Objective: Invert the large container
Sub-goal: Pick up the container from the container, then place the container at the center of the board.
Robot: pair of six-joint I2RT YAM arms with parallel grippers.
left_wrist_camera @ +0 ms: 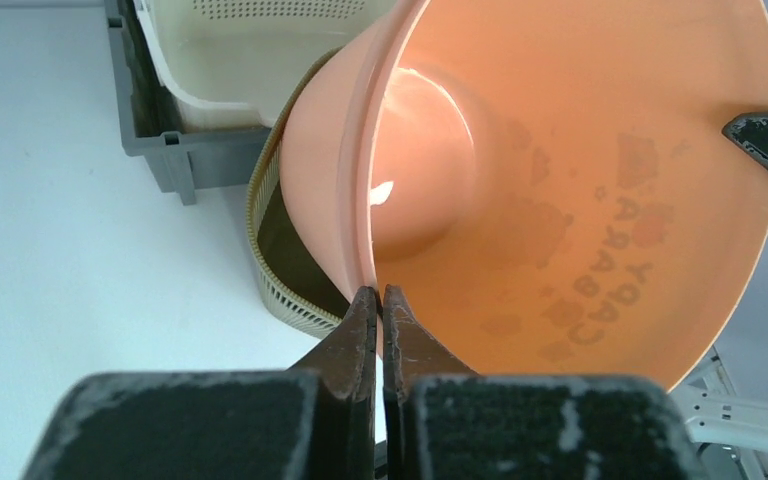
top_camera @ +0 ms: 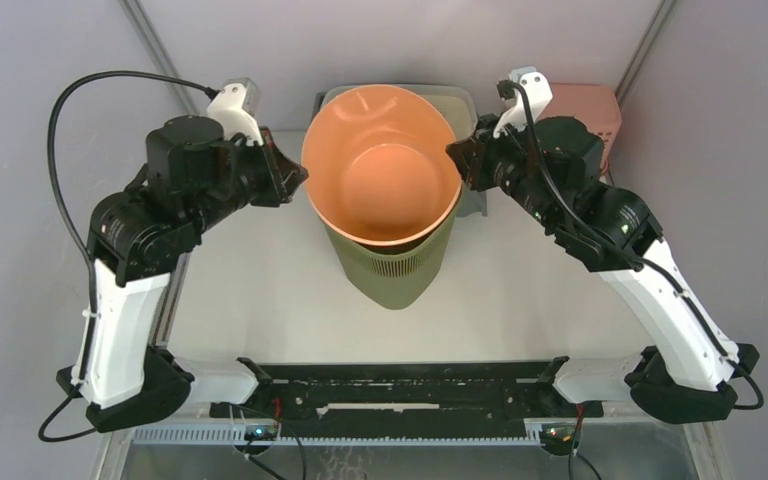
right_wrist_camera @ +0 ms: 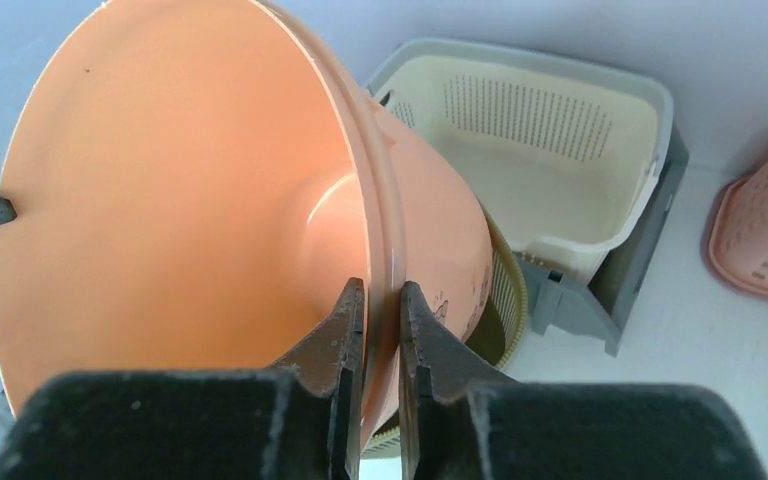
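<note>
Two grips we log: left gripper and right gripper pinch rim of smooth, tapered orange container (glossy plastic); slotted olive basket below it.

light: bright, even | shadows: soft | glare: spot inside orange container | focus: sharp

Both arms reach forward, elbows out, wrists turned inward; left end effector and right end effector pinch closed.
</note>
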